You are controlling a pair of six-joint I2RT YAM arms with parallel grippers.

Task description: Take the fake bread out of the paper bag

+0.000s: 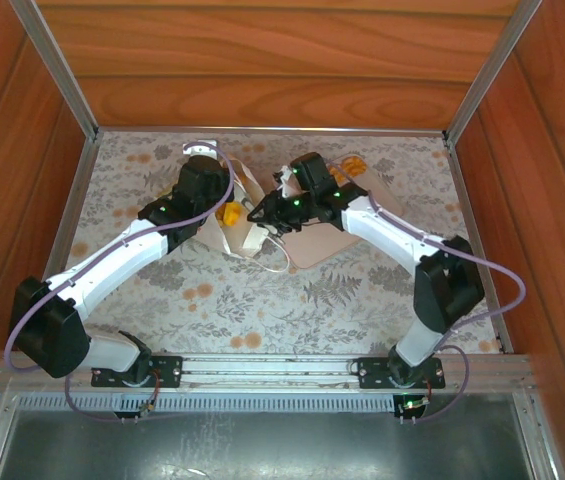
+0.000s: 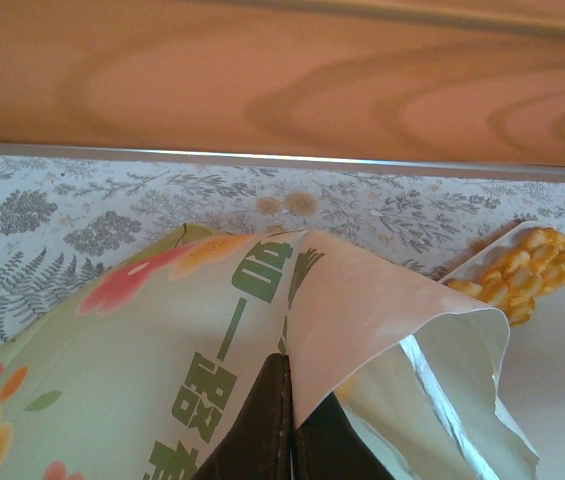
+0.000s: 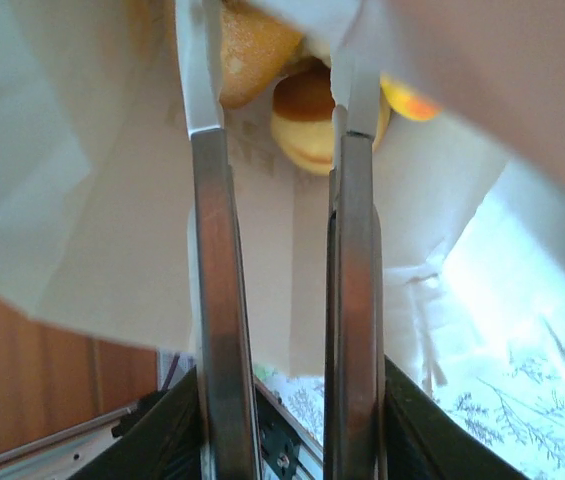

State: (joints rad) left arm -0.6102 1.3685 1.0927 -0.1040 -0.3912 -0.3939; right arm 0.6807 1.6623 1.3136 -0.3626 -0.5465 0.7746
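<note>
1. Plainly, the step in hand is the reach into the paper bag (image 2: 152, 340), which lies on its side on the flowered worktop (image 2: 62, 210) with its mouth opening towards the right arm.
2. The left gripper (image 2: 288, 430) is clamped shut on the bag's upper lip, lifting it so the mouth gapes. That hold looks worth leaving alone while the other arm works.
3. The right gripper (image 3: 270, 70) holds metal tongs that reach inside the bag, its jaws a narrow gap apart. The fake bread (image 3: 307, 125) sits up at the tongs' tips: a pale round roll with a browner piece beside it. Whether a piece is pinched, I cannot tell.
4. To do it well, I would say: centre one piece between the tongs' tips, close on bread only and not on the paper wall, then draw straight back out through the mouth.
5. A braided piece (image 2: 534, 270) lies on the beige tray (image 2: 482, 262) just beside the bag, a likely place to set the next one.
</note>
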